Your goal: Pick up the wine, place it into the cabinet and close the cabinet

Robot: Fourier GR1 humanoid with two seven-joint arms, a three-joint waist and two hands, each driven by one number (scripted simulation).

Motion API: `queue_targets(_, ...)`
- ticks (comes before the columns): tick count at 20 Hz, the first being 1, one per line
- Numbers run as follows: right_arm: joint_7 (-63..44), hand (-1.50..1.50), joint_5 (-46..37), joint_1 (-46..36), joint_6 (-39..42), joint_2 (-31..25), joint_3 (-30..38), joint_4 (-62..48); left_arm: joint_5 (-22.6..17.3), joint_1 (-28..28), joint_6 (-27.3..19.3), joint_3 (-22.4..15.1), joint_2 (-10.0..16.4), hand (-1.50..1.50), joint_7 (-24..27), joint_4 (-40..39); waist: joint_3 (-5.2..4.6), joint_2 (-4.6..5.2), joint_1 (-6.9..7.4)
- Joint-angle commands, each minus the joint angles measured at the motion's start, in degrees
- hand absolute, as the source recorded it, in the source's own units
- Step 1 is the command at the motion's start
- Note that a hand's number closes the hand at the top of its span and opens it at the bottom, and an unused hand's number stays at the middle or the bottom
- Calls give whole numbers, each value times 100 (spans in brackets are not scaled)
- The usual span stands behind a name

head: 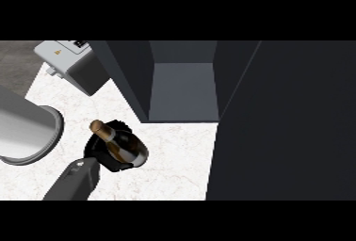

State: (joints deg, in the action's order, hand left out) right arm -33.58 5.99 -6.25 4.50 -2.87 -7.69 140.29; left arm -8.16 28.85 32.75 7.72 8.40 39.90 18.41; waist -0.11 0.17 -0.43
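Observation:
The wine bottle (126, 147) is dark with a gold-foil neck pointing up-left, and it is upright above the white marble counter (173, 160). My left hand (101, 153) is curled round the bottle's body from below and left, and its forearm comes in from the lower left. The dark cabinet (184, 89) stands open just beyond and to the right of the bottle, its grey inner shelf showing. The cabinet's door (285, 122) is swung open and fills the right side of the view. My right hand does not show.
A large grey round container (24, 129) stands at the left edge, close to my left forearm. A light grey appliance (69, 59) sits at the back left beside the cabinet's side wall.

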Motion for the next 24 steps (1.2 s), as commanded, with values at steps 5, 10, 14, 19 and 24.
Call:
queue_targets(5,6,-150,358,428,187,-116,201,336,-1130,-504,-922,1151,-52,150,634,435,18,-46,69)
queue_targets(10,-35,-150,598,586,273,-172,464,522,-1126,-1359,-1203,599,-673,150,-18,1866,23,-54,92)
queue_targets(14,-221,-150,273,-6,133,-123,268,153,-1320,-1553,-1638,-105,-827,150,-399,2875,17,-44,85)
queue_targets(19,-270,-150,471,515,206,-41,236,650,-1870,-2029,-2283,-1301,-836,150,-766,3964,18,-58,35)
queue_targets(24,-417,-150,113,107,-32,93,42,515,-2152,-2690,-3283,-2247,-839,150,-1175,5147,12,-36,49)
